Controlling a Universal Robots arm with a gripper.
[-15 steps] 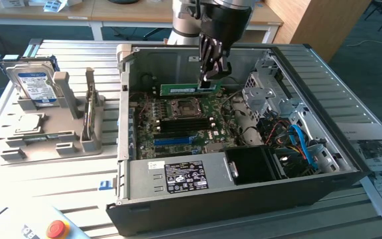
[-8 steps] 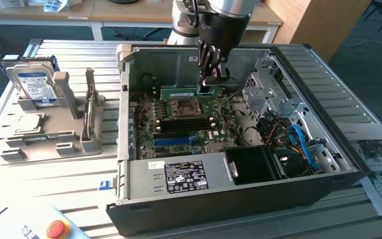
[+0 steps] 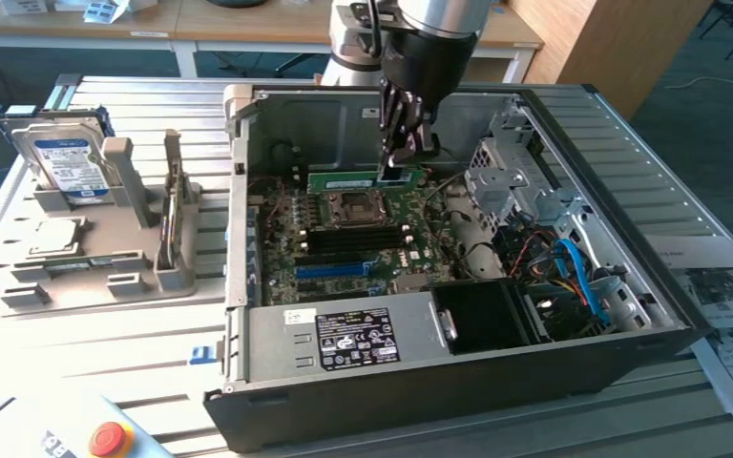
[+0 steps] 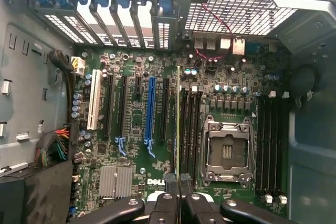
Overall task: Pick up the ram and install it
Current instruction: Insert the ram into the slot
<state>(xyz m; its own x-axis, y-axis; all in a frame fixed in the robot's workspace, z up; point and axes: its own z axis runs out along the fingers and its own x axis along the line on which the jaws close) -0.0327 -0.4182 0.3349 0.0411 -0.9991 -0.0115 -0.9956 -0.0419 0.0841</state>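
Observation:
The ram point(image 3: 347, 178), a thin green stick, hangs level inside the open computer case point(image 3: 245, 286), above the motherboard point(image 3: 341, 258). My gripper point(image 3: 399, 167) reaches down from above and is shut on one end of it. The wrist view looks down the ram point(image 4: 178, 119) edge-on as a narrow green line clamped between my gripper point(image 4: 178, 183) fingers. It runs parallel to the black memory slots point(image 4: 191, 129) and sits just to their side, toward the long black expansion slot point(image 4: 164, 111). The empty processor socket point(image 4: 228, 150) lies beyond those slots.
A second bank of black memory slots point(image 4: 273, 140) lies past the socket. A blue expansion slot point(image 4: 150, 114) and a white one point(image 4: 95, 100) lie on the board. Outside the case, a grey holder point(image 3: 125, 277) carries a hard drive point(image 3: 68, 162) and a silver processor point(image 3: 54, 234). Metal cages and cables point(image 3: 576, 277) fill the case's right.

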